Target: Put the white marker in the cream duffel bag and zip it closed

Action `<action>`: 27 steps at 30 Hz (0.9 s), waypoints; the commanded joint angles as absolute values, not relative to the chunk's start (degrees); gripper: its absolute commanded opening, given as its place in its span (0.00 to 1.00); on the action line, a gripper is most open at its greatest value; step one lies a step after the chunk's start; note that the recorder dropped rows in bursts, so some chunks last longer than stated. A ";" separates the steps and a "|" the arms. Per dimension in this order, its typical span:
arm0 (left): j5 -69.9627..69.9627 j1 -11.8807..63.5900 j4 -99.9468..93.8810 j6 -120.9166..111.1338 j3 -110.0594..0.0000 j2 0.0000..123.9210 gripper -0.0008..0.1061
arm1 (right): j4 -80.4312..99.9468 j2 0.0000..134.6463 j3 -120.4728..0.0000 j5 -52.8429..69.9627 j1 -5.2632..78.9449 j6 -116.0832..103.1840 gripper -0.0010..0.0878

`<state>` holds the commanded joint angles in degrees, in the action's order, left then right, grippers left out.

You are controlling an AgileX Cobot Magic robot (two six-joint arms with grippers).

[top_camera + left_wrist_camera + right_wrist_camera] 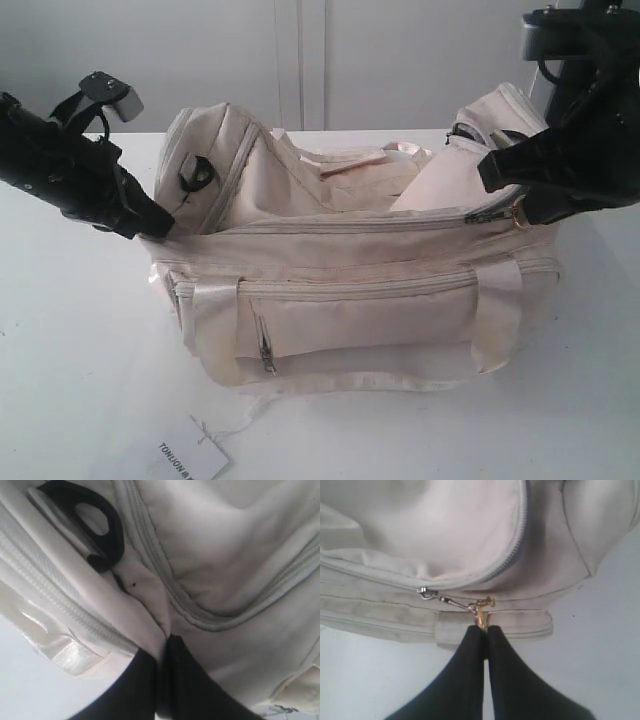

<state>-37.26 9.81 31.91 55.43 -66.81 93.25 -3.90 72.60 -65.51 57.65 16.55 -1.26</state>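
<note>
The big soft cream cloth duffel bag (pixel 350 300) sits in the middle of the white table (pixel 80 380), w/ its front zip pocket facing the exterior view. The top of the bag gapes open.

The L black gripper (pixel 157 228) is at the bag's left end, just below the black plastic strap ring (pixel 197 175). Its fingers are squeezed tight, w/ a fold of bag cloth pinched btw them.

The R black gripper (pixel 484 630) is at the bag's right end. Its fingers are pressed together on the little gold zip pull (pixel 482 611). The pull hangs by a short chain from the small grey zip slider (pixel 423 592), near the right end of the top zip.

A white paper tag w/ dark letters (pixel 190 460) lies on the table in front of the bag, tied to it by a thin white string.

Can't tell where the slim white marker is; no view shows it.
</note>
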 joint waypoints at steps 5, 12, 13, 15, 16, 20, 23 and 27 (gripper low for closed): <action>-35.84 9.81 28.16 55.43 -66.81 93.25 0.01 | -5.76 72.32 -65.51 56.76 16.55 0.00 0.01; -34.77 9.81 28.24 54.67 -66.81 92.89 0.01 | -7.39 72.32 -65.51 55.80 16.55 0.81 0.01; -34.46 9.81 28.24 53.88 -66.81 92.59 0.01 | -8.47 72.32 -65.51 55.66 16.55 1.60 0.01; -34.02 9.81 28.24 53.75 -66.81 91.70 0.07 | -10.63 72.32 -65.51 55.52 16.55 2.88 0.01; -33.92 9.81 28.24 53.91 -66.81 91.24 0.12 | -11.08 72.32 -65.51 55.31 16.55 2.89 0.01; -34.38 9.81 28.24 53.91 -66.81 90.14 0.44 | -11.85 72.70 -65.51 55.15 16.65 3.00 0.01; -34.61 9.81 28.24 53.91 -66.81 88.82 0.59 | -11.96 72.73 -65.46 54.70 16.65 3.00 0.01; -34.77 9.81 27.83 53.91 -66.81 85.08 0.61 | -11.96 72.73 -65.46 54.70 16.65 3.00 0.01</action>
<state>-34.77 9.81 27.83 53.91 -66.81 85.08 -11.96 72.73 -65.46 54.70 16.65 3.00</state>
